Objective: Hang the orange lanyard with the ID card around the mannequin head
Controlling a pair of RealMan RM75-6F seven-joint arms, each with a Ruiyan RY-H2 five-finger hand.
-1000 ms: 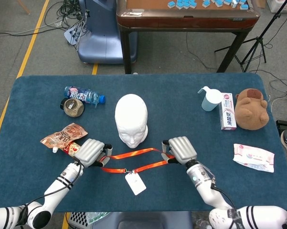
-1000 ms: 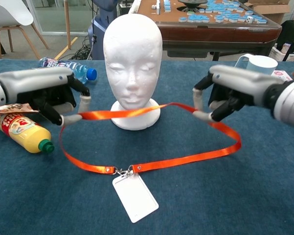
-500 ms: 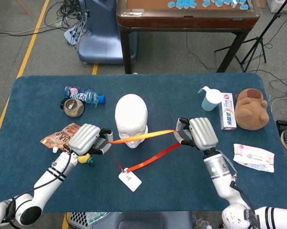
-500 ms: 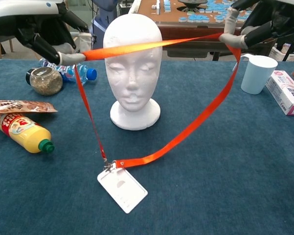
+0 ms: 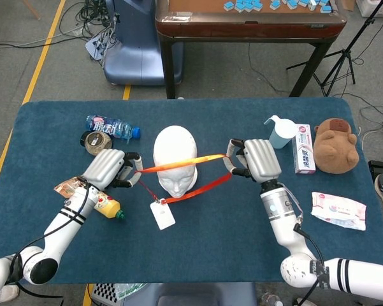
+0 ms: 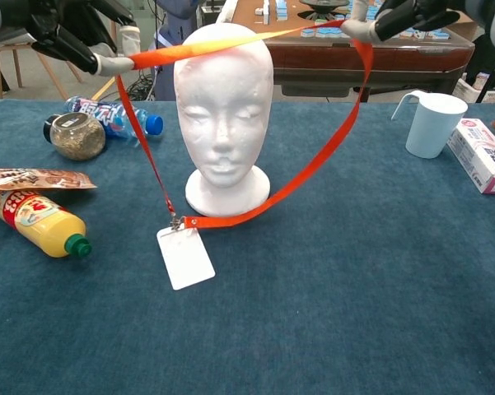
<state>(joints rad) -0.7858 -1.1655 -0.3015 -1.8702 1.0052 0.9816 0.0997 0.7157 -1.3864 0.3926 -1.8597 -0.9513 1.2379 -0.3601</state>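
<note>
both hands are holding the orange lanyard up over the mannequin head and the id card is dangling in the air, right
Not quite: the ID card lies on the table, as the chest view shows. The rest holds: left hand and right hand hold the orange lanyard stretched over the mannequin head.

You see: one mannequin head (image 5: 175, 159), one orange lanyard (image 5: 192, 173) with one ID card (image 5: 162, 215). Far left: one water bottle (image 5: 112, 127), one jar (image 5: 97, 142). Near left: one yellow bottle (image 6: 35, 220), one snack pouch (image 6: 33, 178). Right: one pitcher (image 5: 280, 132), one carton (image 5: 303, 148), one plush toy (image 5: 335, 145), one wipes pack (image 5: 338, 210).
</note>
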